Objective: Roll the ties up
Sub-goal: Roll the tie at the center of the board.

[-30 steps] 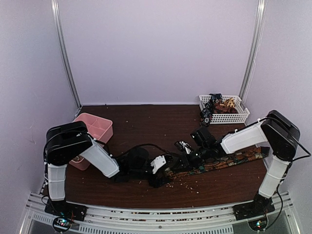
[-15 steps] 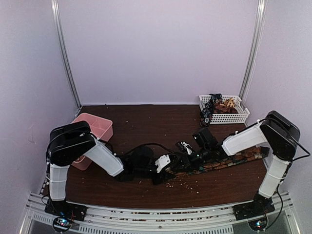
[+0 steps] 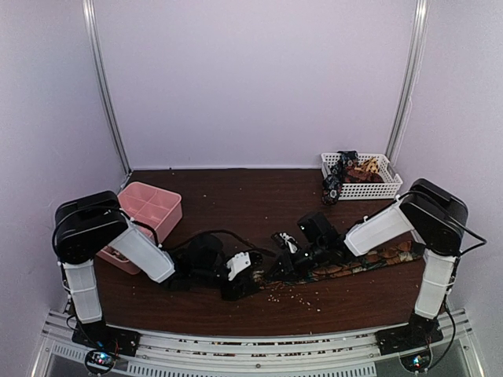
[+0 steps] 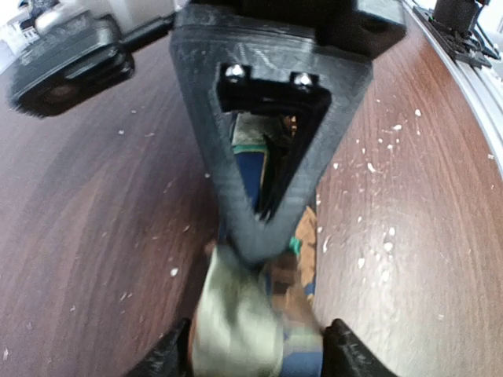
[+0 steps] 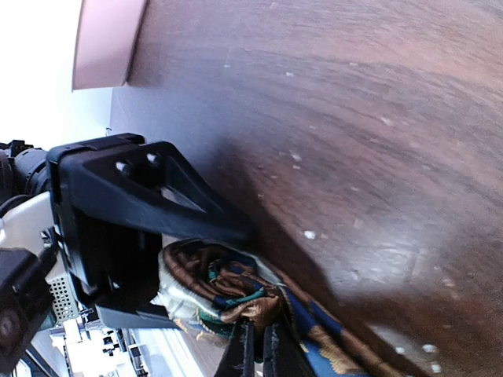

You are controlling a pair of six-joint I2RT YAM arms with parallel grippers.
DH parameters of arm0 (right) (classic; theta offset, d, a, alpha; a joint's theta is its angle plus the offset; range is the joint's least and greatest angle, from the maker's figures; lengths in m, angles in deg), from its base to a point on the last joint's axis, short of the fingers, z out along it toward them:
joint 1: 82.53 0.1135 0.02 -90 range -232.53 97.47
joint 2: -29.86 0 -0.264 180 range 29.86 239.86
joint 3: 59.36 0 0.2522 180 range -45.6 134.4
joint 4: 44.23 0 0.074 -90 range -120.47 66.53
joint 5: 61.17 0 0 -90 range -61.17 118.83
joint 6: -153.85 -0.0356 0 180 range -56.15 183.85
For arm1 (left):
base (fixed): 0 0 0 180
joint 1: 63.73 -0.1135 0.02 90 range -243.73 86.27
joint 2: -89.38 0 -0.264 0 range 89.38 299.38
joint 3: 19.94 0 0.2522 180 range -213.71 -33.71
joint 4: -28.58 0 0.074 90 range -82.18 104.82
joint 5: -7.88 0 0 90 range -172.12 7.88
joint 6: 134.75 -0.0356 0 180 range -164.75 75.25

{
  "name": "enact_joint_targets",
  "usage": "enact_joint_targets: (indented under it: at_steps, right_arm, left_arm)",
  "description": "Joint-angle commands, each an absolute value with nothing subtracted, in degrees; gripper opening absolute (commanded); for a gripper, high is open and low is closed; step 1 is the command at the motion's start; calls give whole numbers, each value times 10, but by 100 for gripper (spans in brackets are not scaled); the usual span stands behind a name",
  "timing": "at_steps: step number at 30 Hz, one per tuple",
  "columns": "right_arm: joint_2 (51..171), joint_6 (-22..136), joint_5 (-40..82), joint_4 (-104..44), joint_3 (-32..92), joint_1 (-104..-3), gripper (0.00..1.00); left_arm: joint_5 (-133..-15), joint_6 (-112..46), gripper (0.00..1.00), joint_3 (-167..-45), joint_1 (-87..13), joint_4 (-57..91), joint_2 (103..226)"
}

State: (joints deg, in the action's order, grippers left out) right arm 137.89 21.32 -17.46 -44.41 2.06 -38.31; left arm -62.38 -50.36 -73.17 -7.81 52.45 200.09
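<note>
Necktie (image 3: 369,261), its coiled end clasped by the left gripper (image 4: 255,355) and pinched by the right gripper (image 5: 257,345), is judged mid-roll; another turn toward the white basket (image 3: 371,191) is needed.

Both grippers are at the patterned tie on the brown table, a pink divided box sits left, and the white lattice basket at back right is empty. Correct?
No: the white lattice basket at back right is not empty. The top external view shows bunched patterned ties in it. The rest stands.

One tie (image 3: 389,255) laid out; one white basket (image 3: 369,192); one pink box (image 3: 153,206); two arms (image 3: 141,250) (image 3: 381,226).
</note>
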Motion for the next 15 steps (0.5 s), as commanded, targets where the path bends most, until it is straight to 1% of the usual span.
enact_joint_targets:
  at_steps: [1,8,10,15]
  right_arm:
    - [1397,241,-134,-396,-10,-391,0]
    - [1400,268,-110,-373,-14,-395,0]
    - [1404,270,-108,-367,-11,-395,0]
    - [1408,276,-105,-354,-1,-396,0]
  left_arm:
    - [-646,-470,61,-684,-84,622,2010]
    - [-670,-419,67,-663,-67,800,2077]
    - [-692,-418,68,-667,-59,824,2091]
    - [-693,-415,67,-682,-56,873,2130]
